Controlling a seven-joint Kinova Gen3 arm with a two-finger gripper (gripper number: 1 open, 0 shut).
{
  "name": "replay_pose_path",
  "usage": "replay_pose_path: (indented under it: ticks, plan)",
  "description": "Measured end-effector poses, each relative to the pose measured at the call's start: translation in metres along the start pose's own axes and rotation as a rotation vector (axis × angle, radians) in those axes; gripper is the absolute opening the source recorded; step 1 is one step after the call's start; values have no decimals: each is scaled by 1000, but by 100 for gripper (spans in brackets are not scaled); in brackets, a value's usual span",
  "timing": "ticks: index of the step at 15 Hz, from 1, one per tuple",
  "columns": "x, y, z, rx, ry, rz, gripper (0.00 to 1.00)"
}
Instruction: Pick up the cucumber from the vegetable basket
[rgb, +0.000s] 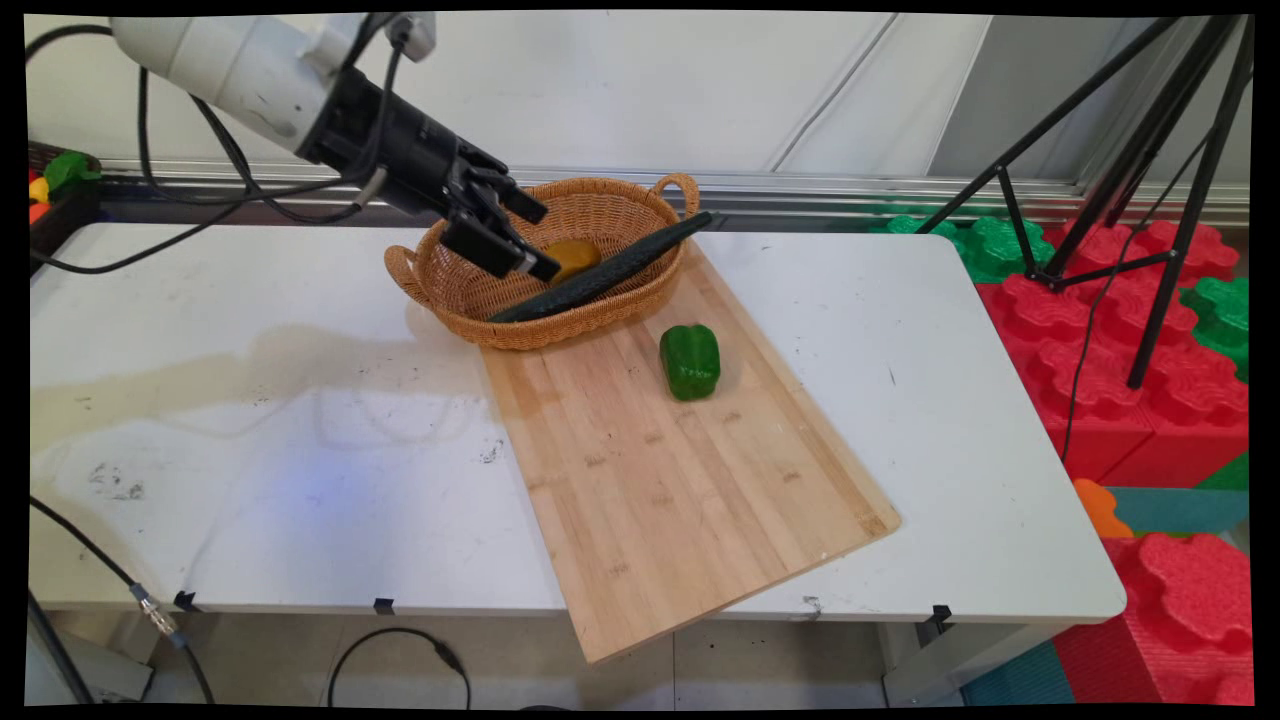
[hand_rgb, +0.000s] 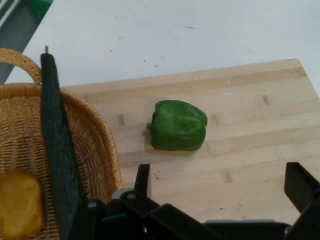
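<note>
While the gripper (rgb: 520, 235) hangs in front of the wicker basket (rgb: 600, 205) with fingers spread wide and empty, a cucumber (rgb: 600, 275) and yellow pepper (rgb: 572, 257) sit inside; the green bell pepper (hand_rgb: 178, 125) lies alone on the cutting board (rgb: 680, 480).

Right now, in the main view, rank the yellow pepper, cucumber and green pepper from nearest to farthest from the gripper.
1. Yellow pepper, in the basket, right beside the open gripper; the cucumber lying across the basket is too close to call against it.
2. Green pepper, out on the cutting board, plainly farthest.
</note>
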Motion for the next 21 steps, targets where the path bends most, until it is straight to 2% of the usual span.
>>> replay_pose_path:
  ticks: [4, 8, 10, 16, 21]
  plan:
    - [1, -11, -11, 24, 0, -22, 100]
    - [-14, -42, -13, 81, -51, -45, 100]
    - [-22, -55, -10, 97, -73, -51, 100]
    - [-48, -98, 27, 104, -138, -76, 100]
    - [-60, -122, 67, 96, -175, -113, 100]
